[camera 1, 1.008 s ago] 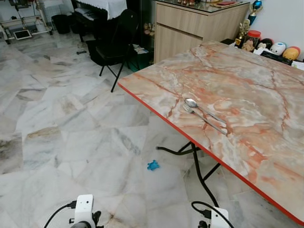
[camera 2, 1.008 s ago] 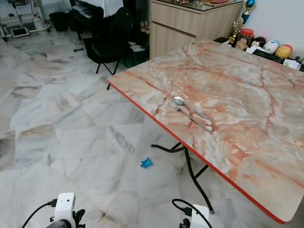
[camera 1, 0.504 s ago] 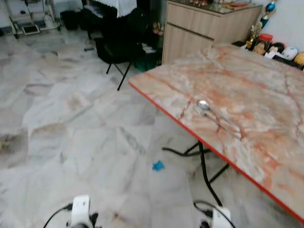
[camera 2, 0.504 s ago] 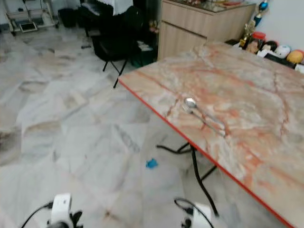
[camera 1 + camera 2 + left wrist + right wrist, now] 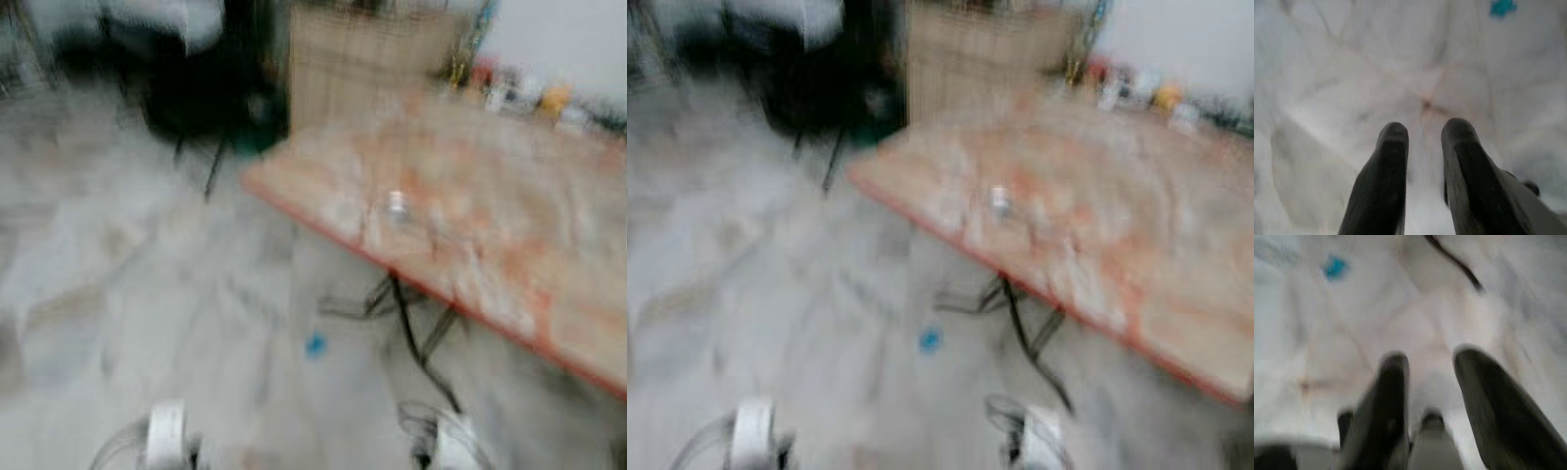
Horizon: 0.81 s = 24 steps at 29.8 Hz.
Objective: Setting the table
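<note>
Head views heavily blurred. Pale marble floor lies left of the counter, a small blue object near its legs. Cutlery is a bright smear just inside the counter's red near edge. Left gripper and right gripper hang over floor, fingers apart, empty.

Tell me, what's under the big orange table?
Under the table are black folding legs and a small blue thing on the marble floor. The tabletop hides the rest, and everything's blurry.

White wrist housings trail black cables; each end effector bears two rounded black fingers.
</note>
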Tool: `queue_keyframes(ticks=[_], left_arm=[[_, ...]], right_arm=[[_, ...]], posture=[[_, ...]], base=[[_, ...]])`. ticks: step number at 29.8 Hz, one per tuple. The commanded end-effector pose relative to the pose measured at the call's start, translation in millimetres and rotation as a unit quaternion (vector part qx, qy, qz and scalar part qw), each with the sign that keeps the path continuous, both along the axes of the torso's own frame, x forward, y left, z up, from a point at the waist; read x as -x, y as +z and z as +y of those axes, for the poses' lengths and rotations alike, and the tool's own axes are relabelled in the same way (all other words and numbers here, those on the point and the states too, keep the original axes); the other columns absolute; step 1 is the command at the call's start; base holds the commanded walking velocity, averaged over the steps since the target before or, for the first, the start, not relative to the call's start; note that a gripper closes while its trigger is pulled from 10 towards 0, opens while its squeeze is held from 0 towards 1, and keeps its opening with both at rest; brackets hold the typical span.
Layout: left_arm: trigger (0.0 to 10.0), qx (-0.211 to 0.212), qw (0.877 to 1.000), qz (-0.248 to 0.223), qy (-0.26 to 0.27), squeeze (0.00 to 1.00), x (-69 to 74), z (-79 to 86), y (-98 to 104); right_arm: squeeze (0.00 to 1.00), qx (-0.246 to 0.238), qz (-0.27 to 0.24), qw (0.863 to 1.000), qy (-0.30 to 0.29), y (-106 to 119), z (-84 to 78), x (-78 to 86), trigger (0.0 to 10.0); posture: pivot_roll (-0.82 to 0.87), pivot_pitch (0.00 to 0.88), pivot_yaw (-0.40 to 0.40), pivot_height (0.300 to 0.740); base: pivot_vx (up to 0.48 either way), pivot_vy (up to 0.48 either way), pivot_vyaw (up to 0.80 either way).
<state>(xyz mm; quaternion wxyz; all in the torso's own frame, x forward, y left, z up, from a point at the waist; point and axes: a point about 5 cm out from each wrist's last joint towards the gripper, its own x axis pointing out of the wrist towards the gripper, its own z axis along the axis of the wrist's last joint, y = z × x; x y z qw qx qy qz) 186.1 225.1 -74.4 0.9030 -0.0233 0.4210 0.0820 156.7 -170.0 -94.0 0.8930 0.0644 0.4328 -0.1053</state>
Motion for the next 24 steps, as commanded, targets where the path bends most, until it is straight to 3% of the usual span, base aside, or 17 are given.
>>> queue_keyframes(ticks=[1,3,18,24], left_arm=[[10.0,0.007,1.000,-0.006,0.001,0.00,-5.4,-4.4,2],[10.0,0.006,1.000,-0.007,-0.002,0.00,-6.3,-4.7,2],[10.0,0.011,0.999,-0.026,-0.014,0.00,-14.2,-10.3,6],[10.0,0.011,0.999,-0.027,-0.017,0.00,-16.1,-11.4,6]], right_arm=[[0.00,0.000,0.001,1.000,0.000,0,0.8,0.4,10.0],[0.00,0.000,-0.001,1.000,0.000,0,1.1,0.2,10.0],[0.00,0.001,-0.023,1.000,-0.009,2,0.7,-2.6,10.0],[0.00,0.035,-0.069,0.997,0.030,10,-0.7,-10.5,10.0]], posture=[[0.07,0.000,-0.002,0.740],[0.07,0.000,-0.003,0.740],[0.07,0.000,-0.002,0.740],[0.06,0.000,0.001,0.740]], base=[[0.000,0.000,0.00],[0.000,0.480,0.00],[0.000,0.000,0.00],[0.000,0.000,0.00]])
